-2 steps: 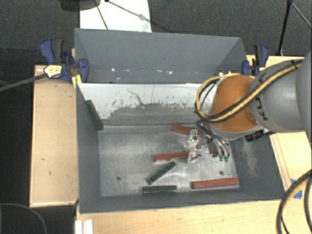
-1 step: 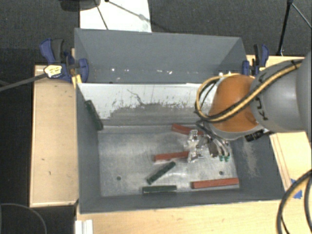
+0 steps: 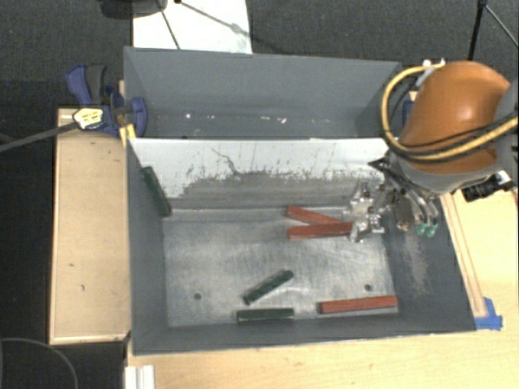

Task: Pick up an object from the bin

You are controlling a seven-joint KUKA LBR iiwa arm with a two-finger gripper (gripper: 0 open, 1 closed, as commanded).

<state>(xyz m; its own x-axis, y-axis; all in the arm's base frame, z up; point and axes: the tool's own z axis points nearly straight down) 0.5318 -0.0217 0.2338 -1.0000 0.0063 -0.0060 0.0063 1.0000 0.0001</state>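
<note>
1. Two flat bars lay right of the middle of the frame, near the foot of the back wall of the bin [image 3: 243, 96]. The upper red-brown bar [image 3: 310, 215] sloped slightly down to the right. The lower red-brown bar [image 3: 320, 231] lay just beneath it, nearly level.
2. The two bars were apart at their left ends and closed in on each other toward the right, where both ran up to the tool [image 3: 363, 217].
3. The tool stood low over those right ends. How far open it was, and whether it had hold of either bar, could not be told, since its metal parts hid the meeting point.
4. Behind the tool, in the upper right of the frame, the orange cover [image 3: 454, 104] of the wrist, looped with yellow and black cables [image 3: 395, 96], hung over the bin's right wall.
5. The floor to the left of the pair was bare, so nothing crowded them on that side.
6. A third red-brown bar [image 3: 358, 305] lay well apart, by the front wall at lower right.
7. A slanted dark green bar [image 3: 268, 286] lay at lower centre, with a level dark green bar [image 3: 264, 315] just below it at the front edge.
8. A leaning dark green bar [image 3: 156, 191] rested against the left wall at the frame's left.
</note>
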